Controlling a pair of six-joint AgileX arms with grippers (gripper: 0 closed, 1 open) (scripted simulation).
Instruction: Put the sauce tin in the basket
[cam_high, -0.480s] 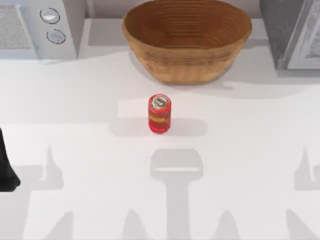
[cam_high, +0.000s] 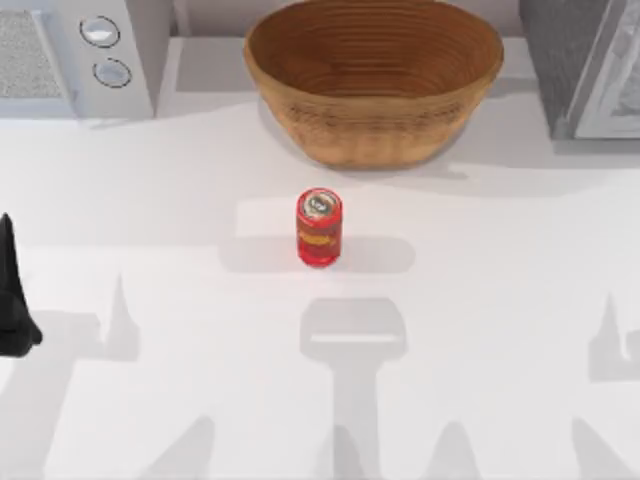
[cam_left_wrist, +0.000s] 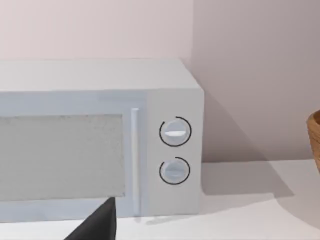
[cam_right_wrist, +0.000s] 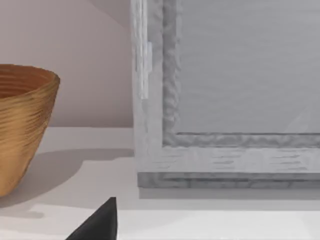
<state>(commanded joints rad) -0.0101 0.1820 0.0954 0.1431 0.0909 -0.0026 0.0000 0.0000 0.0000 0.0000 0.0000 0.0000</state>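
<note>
The sauce tin (cam_high: 319, 228), red with a silver top and a yellow band, stands upright in the middle of the table. Behind it, at the back centre and well apart from it, sits the large woven basket (cam_high: 373, 80), with nothing in it; its rim also shows in the left wrist view (cam_left_wrist: 315, 140) and its side in the right wrist view (cam_right_wrist: 22, 125). My left gripper (cam_high: 10, 295) is a dark shape at the table's left edge, far from the tin. A dark part of my right gripper (cam_right_wrist: 100, 222) faces the grey cabinet.
A white microwave (cam_high: 80, 55) with two dials stands at the back left, also seen in the left wrist view (cam_left_wrist: 100, 140). A grey cabinet (cam_high: 590, 65) stands at the back right. Bare white table (cam_high: 480, 330) surrounds the tin.
My left gripper has moved a little toward the back of the table along the left edge, and the shadows on the front of the table have shifted. The tin has not moved.
</note>
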